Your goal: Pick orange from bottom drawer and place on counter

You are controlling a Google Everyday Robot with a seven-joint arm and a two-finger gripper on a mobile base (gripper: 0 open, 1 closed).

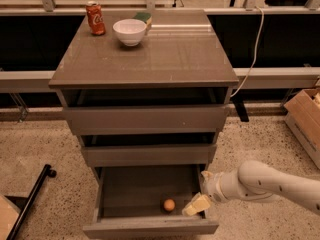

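- Orange fruit, small, round and smooth (169,204), lies on the grey floor of the open lowest grey-brown cabinet drawer (150,229), low in the frame, right of centre and near the drawer's front wall
- Pale yellow-tipped claw (196,205) on the white rounded robot arm (265,184) reaches in from the lower right of the frame; it sits at the drawer's right side, just beside the orange and to its right, apart from it
- The claw is wide open, and it grasps nothing that shows
- Glossy grey-brown rectangular tabletop (170,59) of the cabinet fills the upper middle of the frame
- Red soda can (95,18) stands upright at the tabletop's far left corner
- Round white bowl (129,31) stands just right of the can, with a green and yellow sponge (143,17) behind it
- Two shallower grey-brown drawers (147,154) sit above the open one, each with a dark gap above its front
- Brown cardboard box (305,119) stands on the speckled floor at the right edge
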